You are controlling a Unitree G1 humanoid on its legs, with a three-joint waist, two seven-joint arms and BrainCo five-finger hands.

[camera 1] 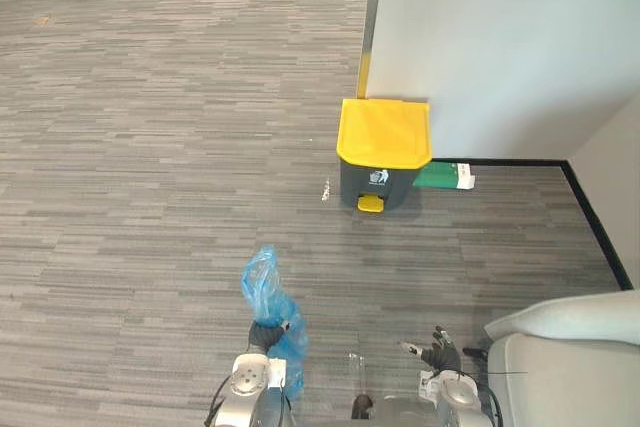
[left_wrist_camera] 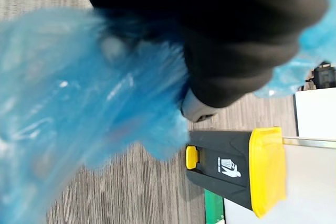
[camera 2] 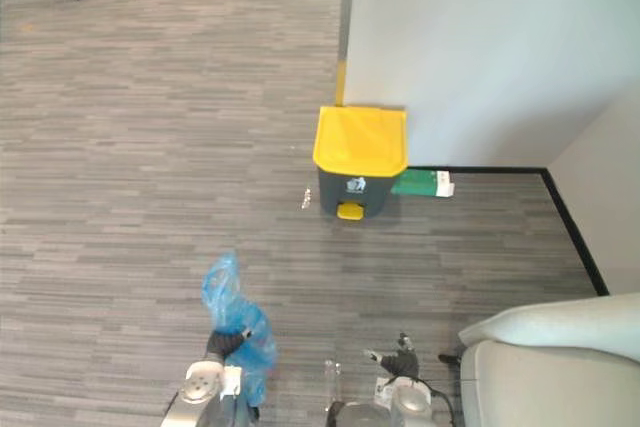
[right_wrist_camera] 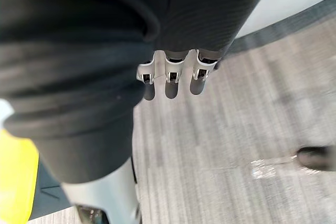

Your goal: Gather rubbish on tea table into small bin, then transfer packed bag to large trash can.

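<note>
the left robot hand [camera 1: 265, 335] is gripping the blue bag [camera 1: 268, 297] low in the head view, fingers wrapped round the bunched plastic. the gathered neck of the bag is sticking up above the fist, and the fuller part is hanging down beside the wrist. the plastic is translucent and crinkled, and i cannot tell what is inside it. in the left wrist view the bag is billowing right against the dark cover.

well ahead, the large trash can [camera 1: 384, 152] is standing upright on the grey striped floor [camera 1: 150, 197], its back against the white wall [camera 1: 500, 37]. its yellow lid [camera 1: 385, 132] is lying flat and closed, so the inside is hidden. a small yellow pedal [camera 1: 371, 204] is sitting at the foot of the dark grey body, facing the robot. the bag and the can are well apart.

a green and white box [camera 1: 445, 176] is lying on the floor just beside the can, along the wall's black skirting. a tiny pale scrap [camera 1: 326, 190] is resting on the floor near the can's other side.

the right robot hand [camera 1: 440, 354] is hanging low on the right, fingers [right_wrist_camera: 170, 85] loose and relaxed, holding nothing. a pale seat [camera 1: 570, 367] is sitting just beside it.
</note>
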